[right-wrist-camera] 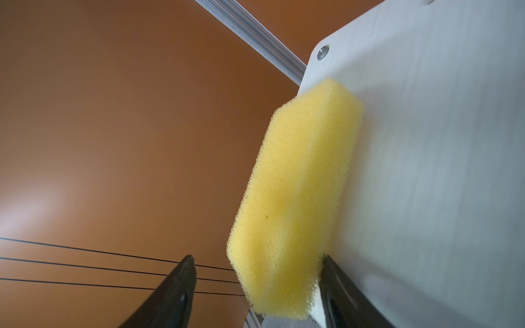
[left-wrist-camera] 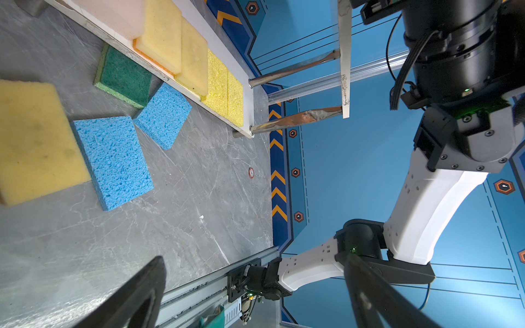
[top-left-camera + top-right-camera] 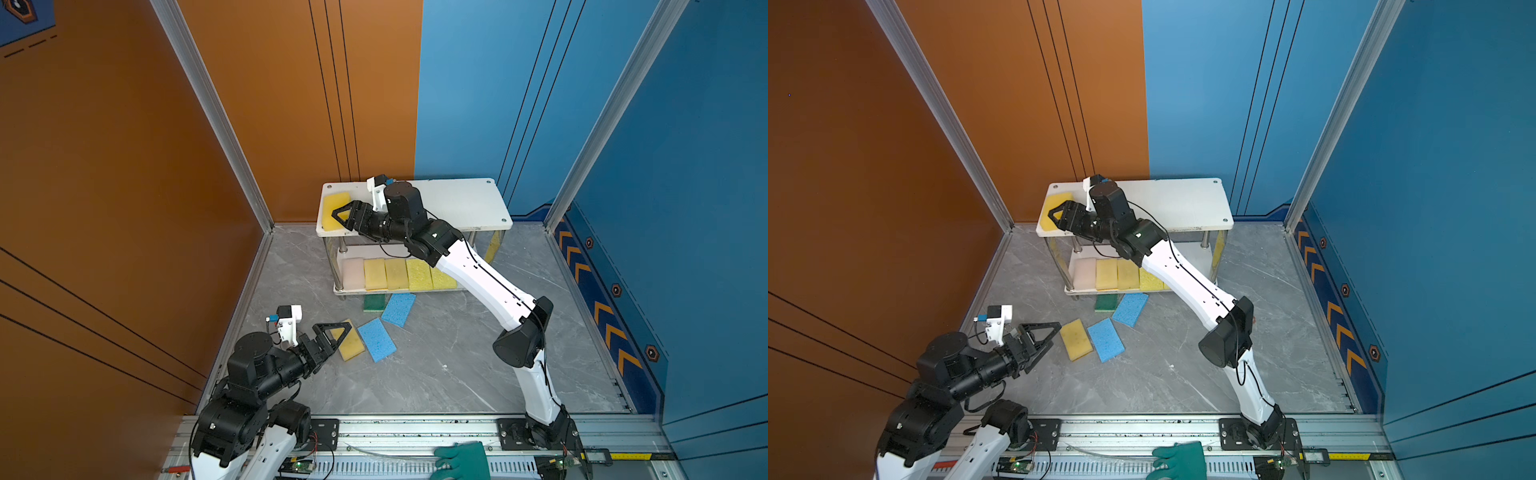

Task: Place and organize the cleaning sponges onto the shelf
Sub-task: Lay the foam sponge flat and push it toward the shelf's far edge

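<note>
Right pincer [image 3: 337, 215]: reaches over the left end of the shelf's [image 3: 457, 203] top board. Its jaws stand apart around the near end of a yellow sponge [image 3: 334, 199]. One jaw is clear of it, the other at its edge, so nothing is gripped.
Yellow sponge: lies flat on the top board, close to the shelf's left edge. You judge it sits there to start a second row from the end, leaving the rest of the board free.
Lower board [image 3: 399, 291]: holds a tidy side-by-side row, the pink-beige sponge [image 3: 353, 273] at the left and four yellow ones beside it. No gap is visible.
Not yet shelved: on the table in front of the shelf lie a dark green sponge [image 3: 374, 302] against its front edge, two blue sponges [image 3: 399, 309] [image 3: 377, 339], and a second yellow sponge [image 3: 351, 343] farthest out.
Left pincer [image 3: 1054, 335]: wide open and empty. It hangs well above the table, pointing nearly level, not yet placed to take that farthest yellow sponge.
Progress: you judge six of ten placed.
Risk: pulling the right pincer back low could drag the top sponge off the edge.
</note>
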